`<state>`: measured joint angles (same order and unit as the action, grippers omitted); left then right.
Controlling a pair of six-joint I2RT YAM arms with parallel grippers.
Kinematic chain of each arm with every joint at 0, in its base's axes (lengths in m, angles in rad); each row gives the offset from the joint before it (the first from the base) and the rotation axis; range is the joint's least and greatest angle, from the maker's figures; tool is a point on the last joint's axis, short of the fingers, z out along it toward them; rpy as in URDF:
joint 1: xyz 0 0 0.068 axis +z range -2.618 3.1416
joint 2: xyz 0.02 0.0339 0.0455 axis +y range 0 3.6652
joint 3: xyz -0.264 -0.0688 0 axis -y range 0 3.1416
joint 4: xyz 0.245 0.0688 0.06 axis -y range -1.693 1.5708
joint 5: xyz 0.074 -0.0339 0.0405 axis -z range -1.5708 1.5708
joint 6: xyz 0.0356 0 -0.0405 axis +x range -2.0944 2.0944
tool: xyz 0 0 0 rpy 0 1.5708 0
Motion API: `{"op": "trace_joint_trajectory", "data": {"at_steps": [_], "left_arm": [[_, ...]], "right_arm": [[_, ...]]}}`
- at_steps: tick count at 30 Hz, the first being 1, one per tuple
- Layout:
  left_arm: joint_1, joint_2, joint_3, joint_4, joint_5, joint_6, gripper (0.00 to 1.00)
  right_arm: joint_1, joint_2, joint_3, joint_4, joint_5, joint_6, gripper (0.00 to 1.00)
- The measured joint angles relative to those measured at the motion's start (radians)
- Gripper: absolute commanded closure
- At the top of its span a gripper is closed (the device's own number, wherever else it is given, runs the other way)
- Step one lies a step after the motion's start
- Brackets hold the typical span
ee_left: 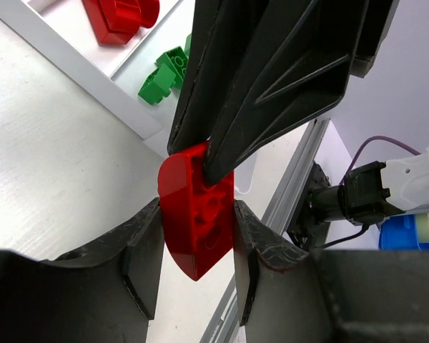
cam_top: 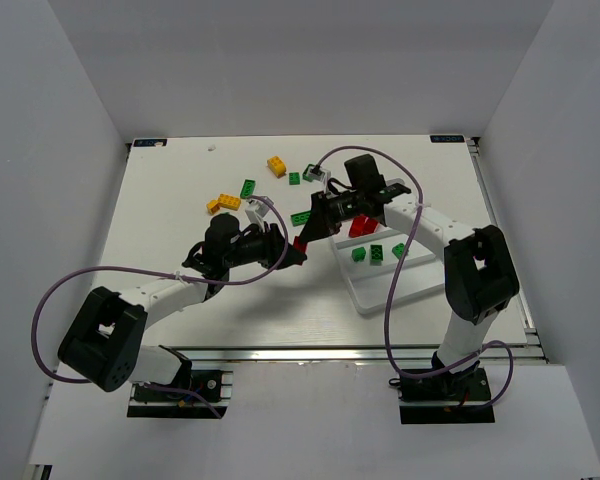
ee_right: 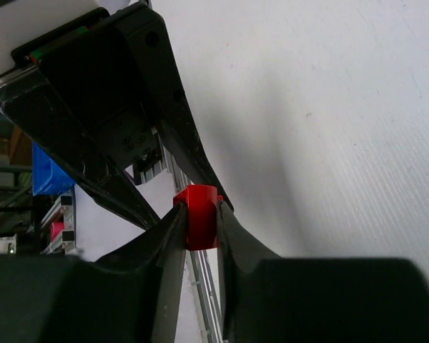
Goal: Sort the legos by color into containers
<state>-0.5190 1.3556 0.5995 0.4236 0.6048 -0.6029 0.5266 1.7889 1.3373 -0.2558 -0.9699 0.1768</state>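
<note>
A red brick [ee_left: 200, 229] is pinched at once by the left gripper [cam_top: 296, 252] and right gripper [ee_right: 200, 218], above open table [cam_top: 180, 180] just beside the tray's [cam_top: 420, 285] left edge; its long axis is lined up between the grippers.

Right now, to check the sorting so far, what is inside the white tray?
Red legos in one compartment and green legos beside them. The right arm covers the white tray's far end, so anything there is hidden.
</note>
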Motion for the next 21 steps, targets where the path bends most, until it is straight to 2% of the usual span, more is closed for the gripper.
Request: {"op": "trace_joint_trajectory", "data": {"at_steps": [7,13,21], "left_arm": [[0.0,0.0,0.002,0.007,-0.013,0.001,0.43],[-0.002,0.0,0.005,-0.003,-0.041,0.01,0.26],[-0.002,0.0,0.009,-0.027,-0.071,0.022,0.16]], "right_arm": [[-0.001,0.006,0.008,0.006,-0.01,0.0,0.93],[-0.001,0.006,0.009,0.021,-0.028,0.0,0.96],[-0.001,0.006,0.009,0.018,-0.004,-0.036,0.98]]}}
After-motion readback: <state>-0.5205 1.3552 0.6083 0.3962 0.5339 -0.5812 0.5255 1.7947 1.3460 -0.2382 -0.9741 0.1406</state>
